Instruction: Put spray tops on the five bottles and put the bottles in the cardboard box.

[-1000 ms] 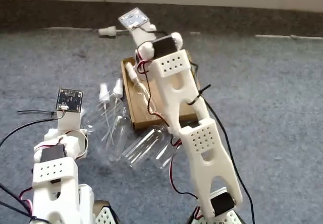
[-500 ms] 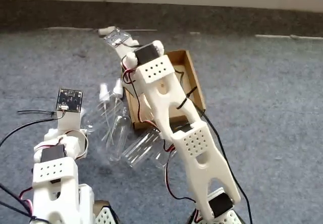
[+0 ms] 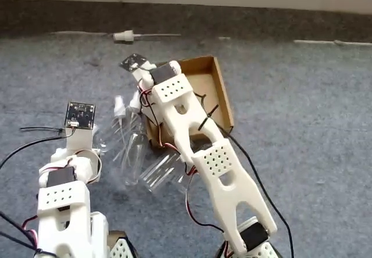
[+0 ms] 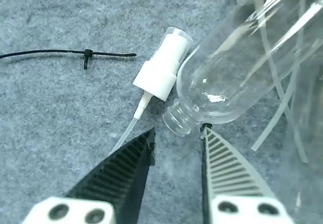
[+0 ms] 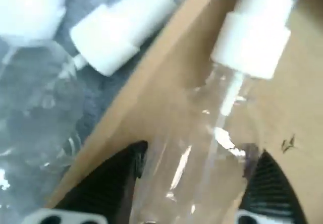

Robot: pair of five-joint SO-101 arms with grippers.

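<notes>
We find the right gripper (image 5: 196, 152) closing on a capped bottle (image 5: 194, 193), low inside the box (image 5: 151, 100), close along its wall. To finish well, we advise closing the fingers on the bottle where it lies on the box floor. The left gripper (image 4: 177, 129) rests with jaws apart at the neck of an uncapped bottle (image 4: 227, 82) lying on the carpet (image 4: 50, 108), with a loose spray top (image 4: 161, 65) just beside it.
</notes>
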